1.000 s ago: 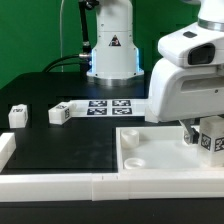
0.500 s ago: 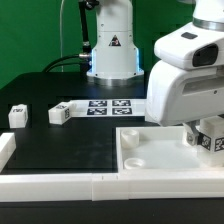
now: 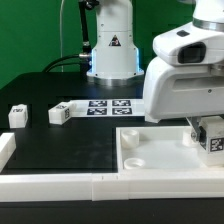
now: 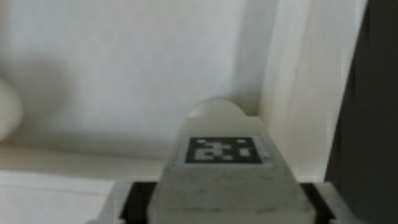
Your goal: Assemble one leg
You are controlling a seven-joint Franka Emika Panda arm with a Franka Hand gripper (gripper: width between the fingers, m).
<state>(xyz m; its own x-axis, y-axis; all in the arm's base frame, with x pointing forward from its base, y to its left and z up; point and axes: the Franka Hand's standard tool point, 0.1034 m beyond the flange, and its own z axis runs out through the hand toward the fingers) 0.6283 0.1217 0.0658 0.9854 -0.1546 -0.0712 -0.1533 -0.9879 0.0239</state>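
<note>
So at this point the arm was parked over the exterior view's right side, and its big white housing blocked most of what was going on underneath. The gripper (image 3: pixel 209 133) was down at the near right corner of the tray (image 3: pixel 150 160), and it had the leg (image 3: pixel 211 139) clamped between its fingers, which were closed on the leg's sides. You could see the leg's black-and-white tag poking out just below the housing. The wrist view backed that up: the leg (image 4: pixel 224 160) filled the middle of the shot with its tag facing the camera, the dark fingers (image 4: pixel 135 198) pressed against its sides, and the white tray (image 4: pixel 107 70) surface sat right behind it, with a raised rim next to the leg. Whether the leg was actually touching the tray or just hanging over it, I honestly couldn't tell. Over on the exterior view's left, two more legs sat loose on the black table (image 3: pixel 60 145), one (image 3: pixel 18 115) near the edge and another (image 3: pixel 58 114) closer to the marker board (image 3: pixel 108 105). A white border rail (image 3: pixel 60 186) ran along the front.
</note>
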